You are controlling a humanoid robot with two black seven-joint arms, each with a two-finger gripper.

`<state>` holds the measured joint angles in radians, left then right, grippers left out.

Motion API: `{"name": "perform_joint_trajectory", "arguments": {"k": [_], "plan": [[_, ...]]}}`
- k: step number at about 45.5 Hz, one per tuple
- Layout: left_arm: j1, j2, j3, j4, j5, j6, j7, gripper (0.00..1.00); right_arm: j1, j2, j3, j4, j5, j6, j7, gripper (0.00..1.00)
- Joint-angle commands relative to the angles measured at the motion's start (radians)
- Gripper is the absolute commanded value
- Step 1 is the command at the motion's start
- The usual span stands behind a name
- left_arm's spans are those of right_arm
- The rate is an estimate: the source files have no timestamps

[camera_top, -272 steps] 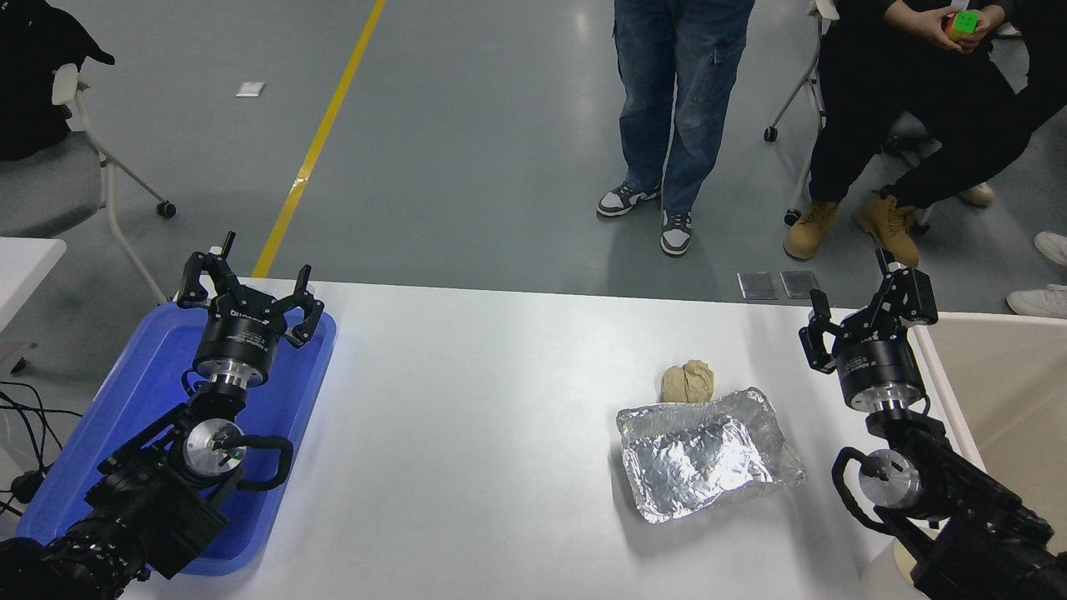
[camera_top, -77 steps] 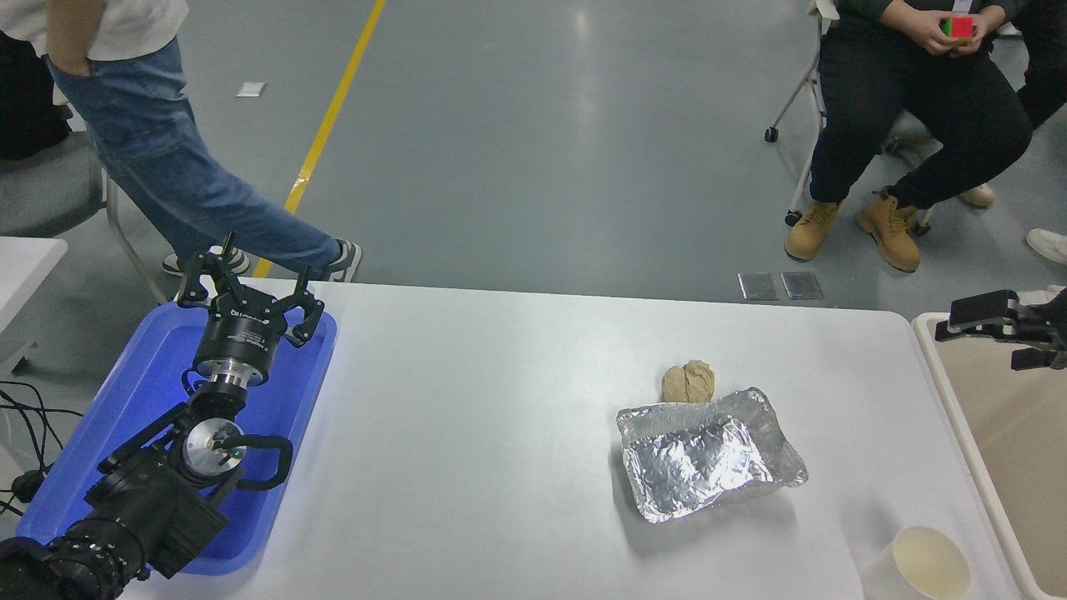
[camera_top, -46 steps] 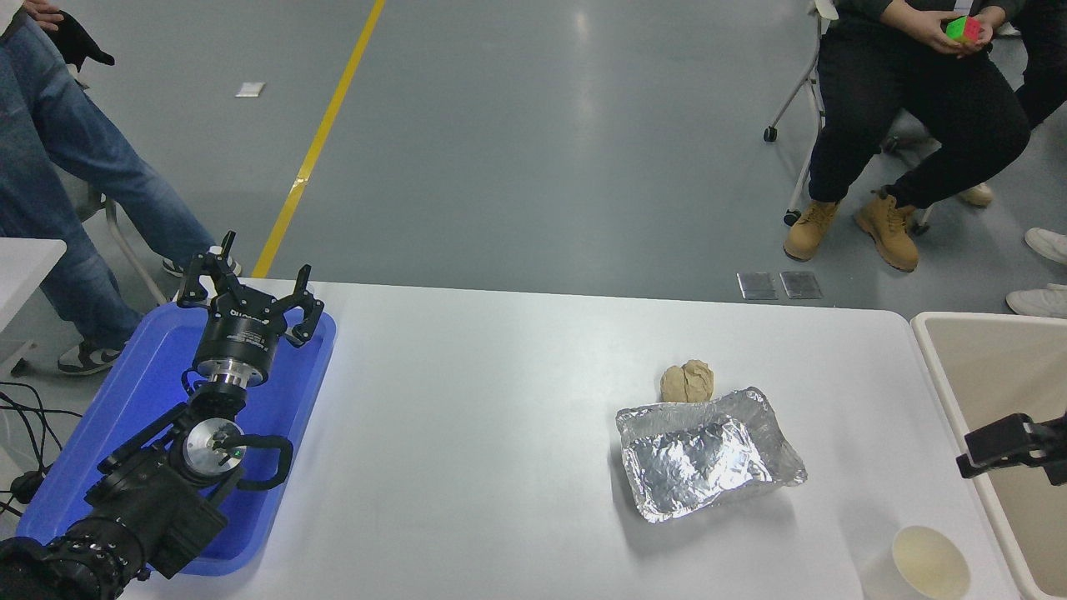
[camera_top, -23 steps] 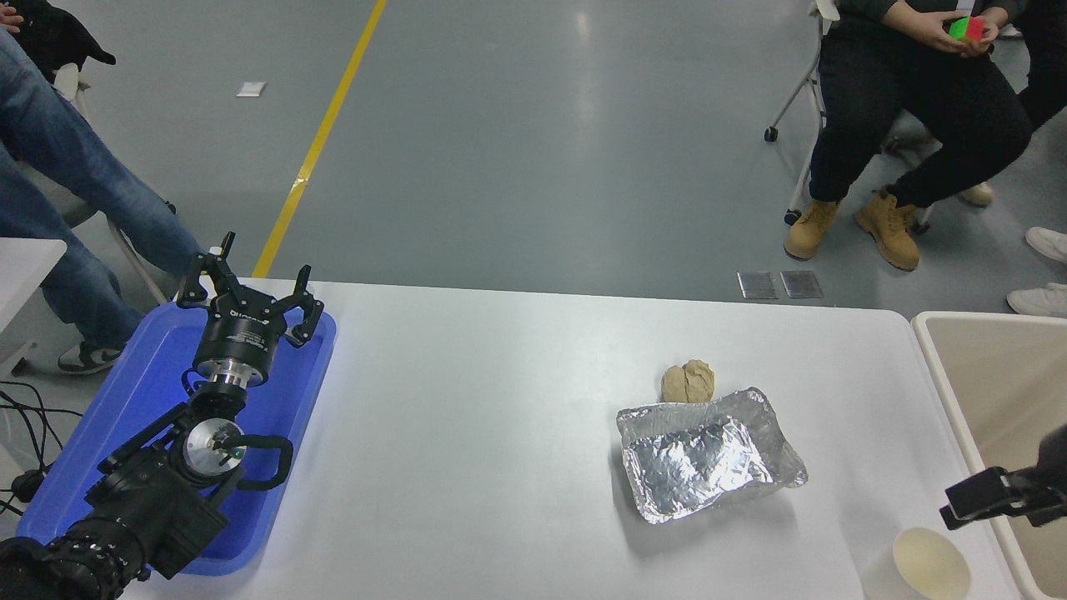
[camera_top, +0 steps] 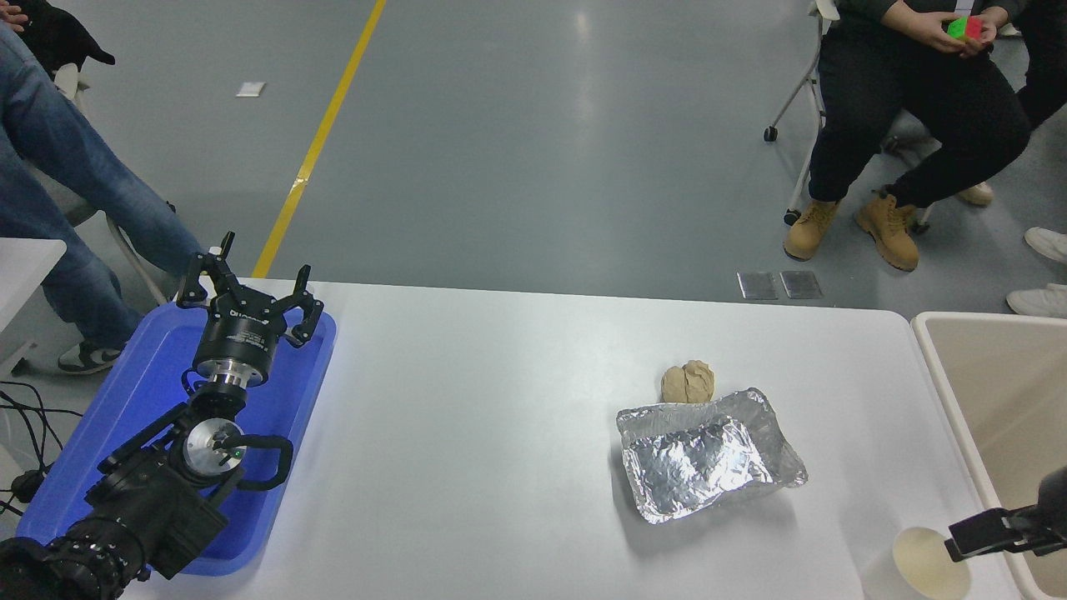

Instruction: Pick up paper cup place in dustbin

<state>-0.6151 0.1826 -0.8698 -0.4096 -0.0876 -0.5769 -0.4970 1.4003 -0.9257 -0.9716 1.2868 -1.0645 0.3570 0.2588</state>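
The paper cup (camera_top: 925, 565) stands upright and empty at the table's near right corner, next to the dustbin (camera_top: 984, 317), which fills the right edge. My right gripper (camera_top: 988, 531) comes in from the right edge, low over the bin's left rim, and its black tip reaches the cup's right rim. Most of the gripper is cut off by the picture's edge, and I cannot tell whether it touches the cup. My left gripper (camera_top: 250, 287) is open and empty, parked over the blue tray (camera_top: 137, 375) at the lower left.
A crinkled foil tray (camera_top: 708, 454) lies left of the cup, with a crumpled tan paper ball (camera_top: 688, 382) just behind it. A person sits beyond the far right corner. Another person's legs show at the far left.
My right gripper has come down and nearer along the bin's left rim until its tip is at the cup. The cup, foil tray and paper ball have not moved.
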Motion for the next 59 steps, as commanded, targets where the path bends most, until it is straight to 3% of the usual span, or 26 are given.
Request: {"name": "perform_joint_trajectory", "arguments": {"k": [1,13,19,23,26,29,39,41,45,59], "plan": [[0.000,0.000,0.000,0.000,0.000,0.000,0.000,1.00,-0.073,0.005,0.057,-0.015,0.000,-0.024,0.000,1.00],[0.000,0.000,0.000,0.000,0.000,0.000,0.000,1.00,-0.136,0.019,0.063,-0.057,0.001,-0.101,0.000,0.99],[0.000,0.000,0.000,0.000,0.000,0.000,0.000,1.00,-0.187,0.044,0.063,-0.089,0.001,-0.162,0.002,0.92],[0.000,0.000,0.000,0.000,0.000,0.000,0.000,1.00,-0.208,0.051,0.063,-0.096,0.001,-0.173,0.002,0.76],[0.000,0.000,0.000,0.000,0.000,0.000,0.000,1.00,-0.212,0.053,0.063,-0.096,0.001,-0.174,0.002,0.52],[0.000,0.000,0.000,0.000,0.000,0.000,0.000,1.00,-0.213,0.053,0.063,-0.096,0.001,-0.174,0.004,0.35],[0.000,0.000,0.000,0.000,0.000,0.000,0.000,1.00,-0.212,0.051,0.063,-0.098,0.001,-0.187,0.014,0.11],[0.000,0.000,0.000,0.000,0.000,0.000,0.000,1.00,-0.212,0.051,0.063,-0.098,0.000,-0.191,0.023,0.02],[0.000,0.000,0.000,0.000,0.000,0.000,0.000,1.00,-0.210,0.048,0.062,-0.098,-0.002,-0.191,0.045,0.00],[0.000,0.000,0.000,0.000,0.000,0.000,0.000,1.00,-0.195,0.042,0.054,-0.093,0.004,-0.190,0.045,0.00]]}}
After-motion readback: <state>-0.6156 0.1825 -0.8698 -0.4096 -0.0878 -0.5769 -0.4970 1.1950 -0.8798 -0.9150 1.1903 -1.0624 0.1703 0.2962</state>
